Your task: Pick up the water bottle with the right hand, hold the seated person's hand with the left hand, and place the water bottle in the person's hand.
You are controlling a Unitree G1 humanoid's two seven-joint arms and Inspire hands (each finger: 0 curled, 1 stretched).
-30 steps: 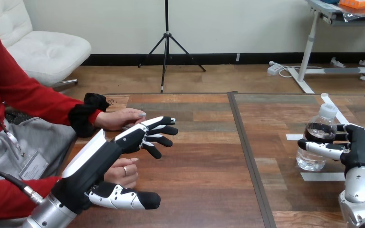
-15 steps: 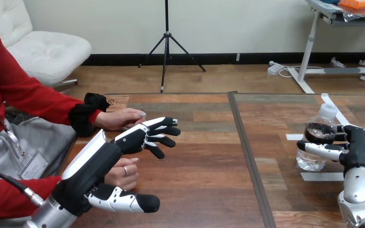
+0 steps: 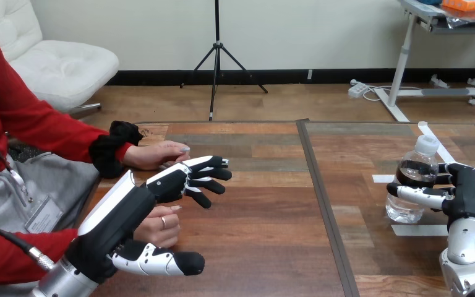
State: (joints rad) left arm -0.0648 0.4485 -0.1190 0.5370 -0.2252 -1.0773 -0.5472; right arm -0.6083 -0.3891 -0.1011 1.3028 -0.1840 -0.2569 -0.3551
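Note:
A clear water bottle point(image 3: 408, 209) with a white cap and a dark label stands on the table at the right. My right hand point(image 3: 468, 199) is wrapped round it, thumb across its front and fingers behind it. My left hand point(image 3: 174, 179) hovers open at the left, fingers stretched out toward the table's middle and thumb point(image 3: 161, 262) low near the front edge. The person's upper hand point(image 3: 158, 154) rests loosely curled on the table just beyond my left fingers. Their lower hand point(image 3: 158, 226) is loosely curled beneath my left palm, between it and the thumb; I cannot tell whether they touch.
A dark seam point(image 3: 323, 204) runs front to back across the wooden table between the two hands. White tape strips point(image 3: 419, 229) lie on the table around the bottle. The person sits at the table's left edge.
My left hand has barely moved. The right hand, the bottle and the person's hands have stayed in place.

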